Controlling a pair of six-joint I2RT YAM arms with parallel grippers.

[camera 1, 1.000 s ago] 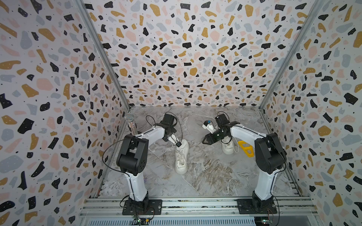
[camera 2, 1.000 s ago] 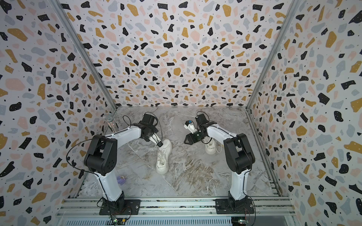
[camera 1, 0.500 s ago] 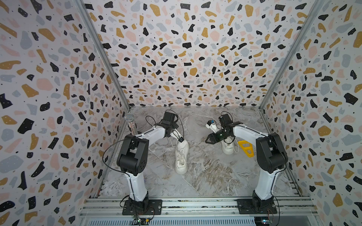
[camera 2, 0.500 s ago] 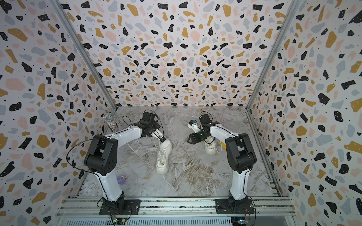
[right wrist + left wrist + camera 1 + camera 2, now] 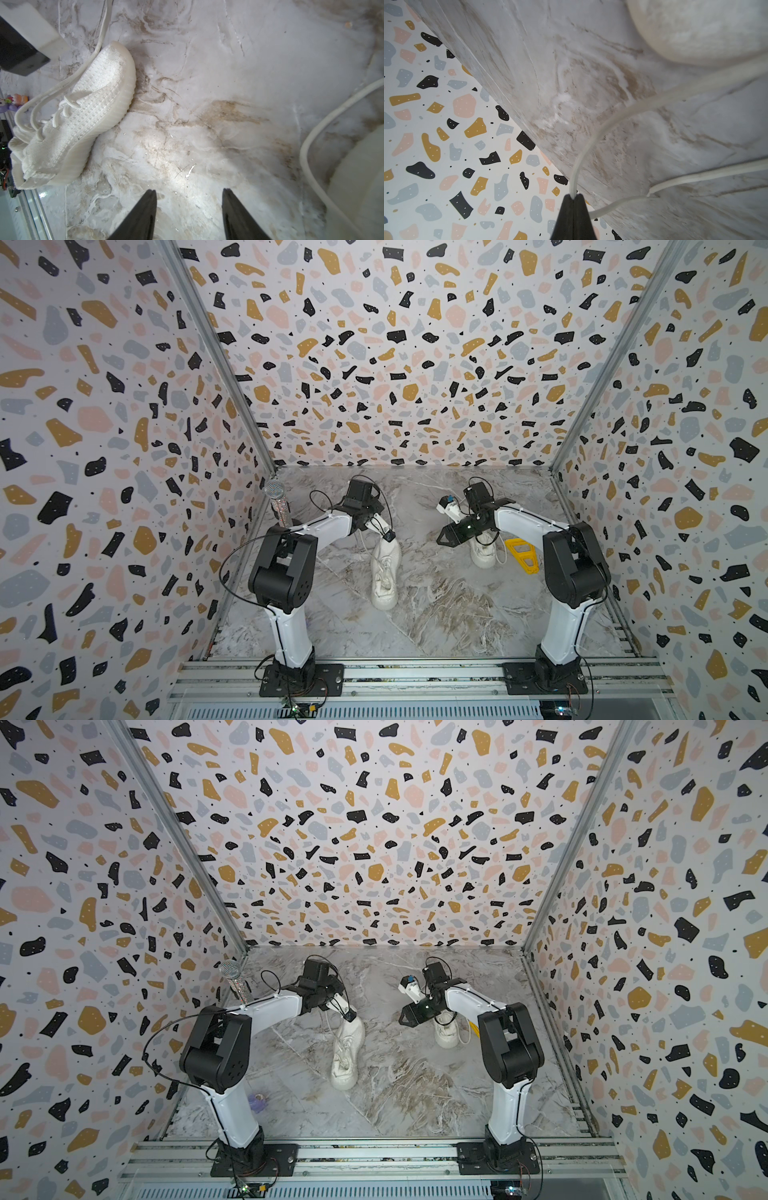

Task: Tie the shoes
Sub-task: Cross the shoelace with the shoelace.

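Note:
Two cream knit shoes lie on the marble floor: one in the middle (image 5: 384, 572) (image 5: 345, 1052) and one under my right arm (image 5: 482, 551) (image 5: 446, 1031). My left gripper (image 5: 390, 536) (image 5: 573, 195) hangs at the far end of the middle shoe, shut on its white lace (image 5: 591, 133), which curves away towards that shoe (image 5: 695, 31). My right gripper (image 5: 444, 537) (image 5: 189, 192) is open over bare floor between the shoes, holding nothing. In the right wrist view the middle shoe (image 5: 83, 110) shows loose laces, and the other shoe (image 5: 357, 176) is a blur at the edge.
A silver microphone (image 5: 276, 502) stands by the left wall. A yellow plastic piece (image 5: 523, 553) lies right of the right-hand shoe. A small purple toy (image 5: 257, 1100) sits near the left arm's base. Patterned walls close in three sides.
My left gripper, still shut on the lace, has shifted a little back and to the right. My right gripper has drawn slightly to the right, still open.

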